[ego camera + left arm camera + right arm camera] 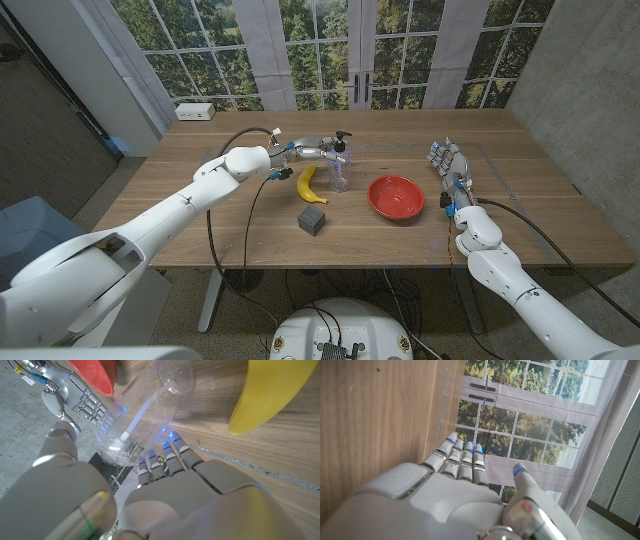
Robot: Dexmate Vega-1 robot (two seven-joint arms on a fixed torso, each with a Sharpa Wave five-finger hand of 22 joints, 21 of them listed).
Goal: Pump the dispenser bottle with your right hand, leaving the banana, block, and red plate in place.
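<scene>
Centrally, the clear, rounded plastic dispenser bottle [340, 168] with its black pump is near the open left hand [318, 151] beside the curved banana [310, 184]; the right hand [448, 160] is held released, fingers extended.

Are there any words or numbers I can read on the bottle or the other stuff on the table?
No readable text anywhere.
Dispenser bottle: clear plastic, no label seen.
Banana: no sticker visible.
Block: plain dark faces.
Red plate: plain.
White box at the table's far corner: any marks are too small to read.
</scene>
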